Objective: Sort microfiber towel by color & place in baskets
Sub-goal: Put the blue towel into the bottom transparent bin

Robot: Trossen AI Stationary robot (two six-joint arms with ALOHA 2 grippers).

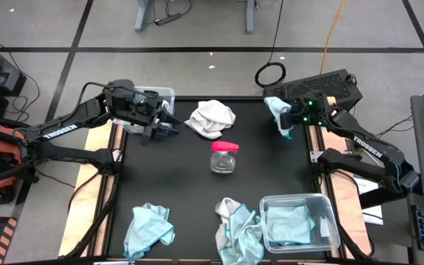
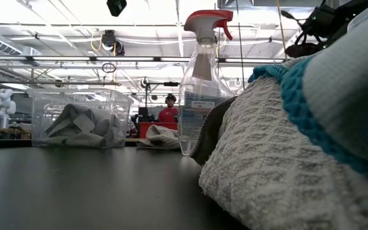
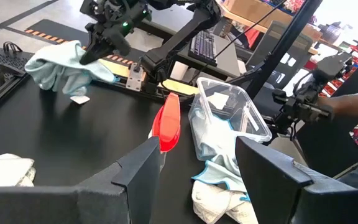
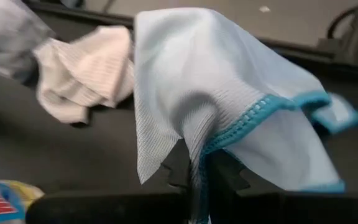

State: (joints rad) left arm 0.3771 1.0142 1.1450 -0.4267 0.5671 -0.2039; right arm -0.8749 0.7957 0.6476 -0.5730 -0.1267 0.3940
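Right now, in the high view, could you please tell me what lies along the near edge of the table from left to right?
Light blue towel → mixed pile of light blue and white towels → clear basket with a light blue towel inside.

Bright overhead glare, blurred close foreground

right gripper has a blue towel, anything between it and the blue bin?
Nothing visible. The right gripper holds the light blue towel lifted at the table's far right. The basket with blue towels sits near right, open-topped. The spray bottle stands mid-table, off that line.
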